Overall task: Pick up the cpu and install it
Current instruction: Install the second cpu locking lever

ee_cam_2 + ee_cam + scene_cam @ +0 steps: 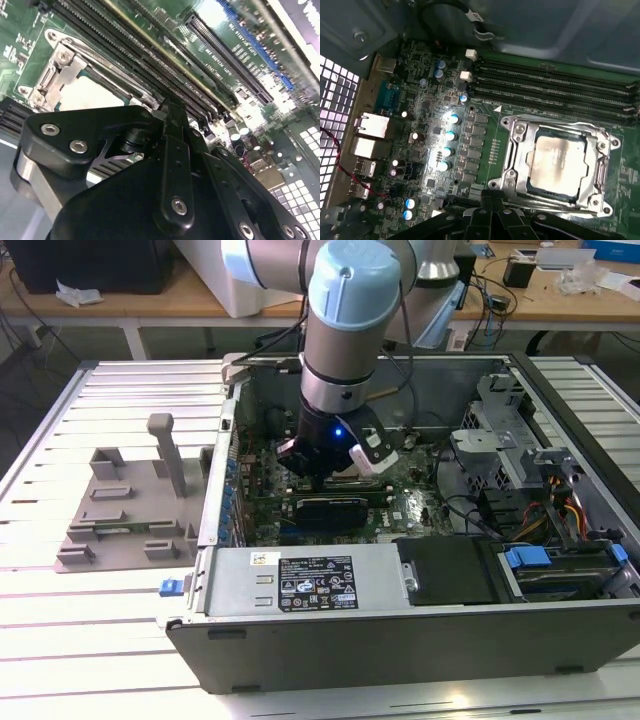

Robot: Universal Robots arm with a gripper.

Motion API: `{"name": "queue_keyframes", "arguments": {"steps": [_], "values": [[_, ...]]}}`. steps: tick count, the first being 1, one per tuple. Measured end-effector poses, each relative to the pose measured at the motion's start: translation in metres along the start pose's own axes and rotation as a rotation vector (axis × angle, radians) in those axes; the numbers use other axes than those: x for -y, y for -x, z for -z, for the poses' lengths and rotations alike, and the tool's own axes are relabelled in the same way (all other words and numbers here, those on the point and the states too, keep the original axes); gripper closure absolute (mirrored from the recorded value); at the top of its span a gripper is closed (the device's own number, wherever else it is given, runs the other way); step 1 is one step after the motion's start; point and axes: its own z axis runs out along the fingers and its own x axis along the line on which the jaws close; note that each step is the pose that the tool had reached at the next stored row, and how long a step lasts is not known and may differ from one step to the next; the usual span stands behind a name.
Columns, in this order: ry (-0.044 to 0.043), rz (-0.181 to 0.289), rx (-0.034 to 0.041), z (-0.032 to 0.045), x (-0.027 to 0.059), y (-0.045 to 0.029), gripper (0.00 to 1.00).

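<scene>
Inside the open computer case [420, 640], which is laid on its side on the slatted tabletop [80, 640], the arm [345, 330] is seen reaching straight down toward the green motherboard [485, 145]. The gripper [335, 465] is held low over the board, just above the black graphics card [330, 508] in the exterior view. The jaws are pressed together, though only the black linkage of the gripper [175, 165] is shown in the second wrist view, and nothing is seen clamped between them. The cpu [557, 157] is seated in its socket on the board, framed by the metal retention bracket [515, 150], with the long memory slots [555, 85] running just beside it. In the second wrist view the pale top of the cpu [87, 95] is seen next to the bracket's hinge. A grey plastic tray [120, 515] with upright posts is placed on the tabletop beside the case, toward the exterior view's left
</scene>
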Motion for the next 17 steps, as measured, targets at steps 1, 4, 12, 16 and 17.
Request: {"name": "queue_keyframes", "arguments": {"steps": [1,4,12,16,17], "values": [[0.0073,0.011,0.0002,-0.0021,-0.0016,0.0005,0.89],[0.0092,0.025,-0.0012,-0.0044,-0.0035,0.0011,0.89],[0.0051,0.026,0.0011,0.0095,-0.0091,0.0039,0.89],[-0.0071,0.024,-0.0064,0.009,-0.0173,0.0164,0.89],[-0.0209,0.022,-0.011,0.0087,-0.0196,0.0224,0.89]]}}
